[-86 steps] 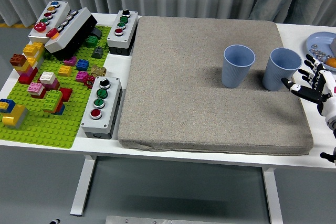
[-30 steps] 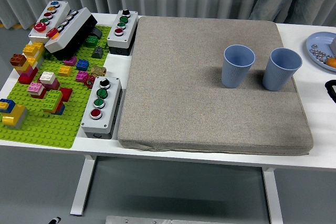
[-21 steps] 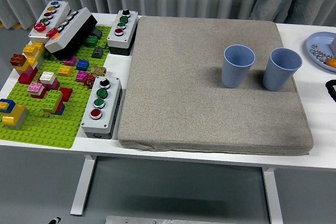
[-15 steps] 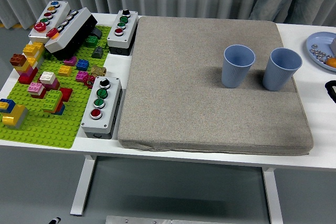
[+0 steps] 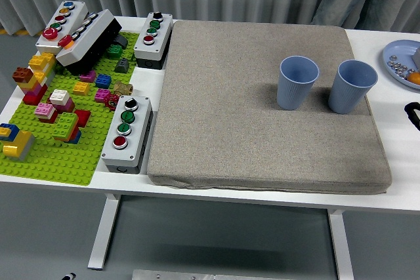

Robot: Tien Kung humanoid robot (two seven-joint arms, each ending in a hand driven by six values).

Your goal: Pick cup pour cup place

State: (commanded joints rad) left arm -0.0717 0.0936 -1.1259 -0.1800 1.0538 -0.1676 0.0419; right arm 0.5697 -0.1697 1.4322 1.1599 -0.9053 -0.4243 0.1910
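Two light blue cups stand upright on the grey mat (image 5: 249,103), side by side at its right part. The left cup (image 5: 297,82) and the right cup (image 5: 352,86) are a small gap apart. Only a small black tip of my right hand (image 5: 413,111) shows at the right picture edge, to the right of the right cup and apart from it. My left arm is out of view.
A green brick baseplate (image 5: 52,132) with several coloured bricks lies at the left. Grey button boxes (image 5: 128,126) stand beside the mat's left edge and at the back left. A blue plate (image 5: 400,63) with small items sits at the far right. A person stands behind the table.
My right hand has drawn back from beside the right cup to the right picture edge. The cups have not moved.
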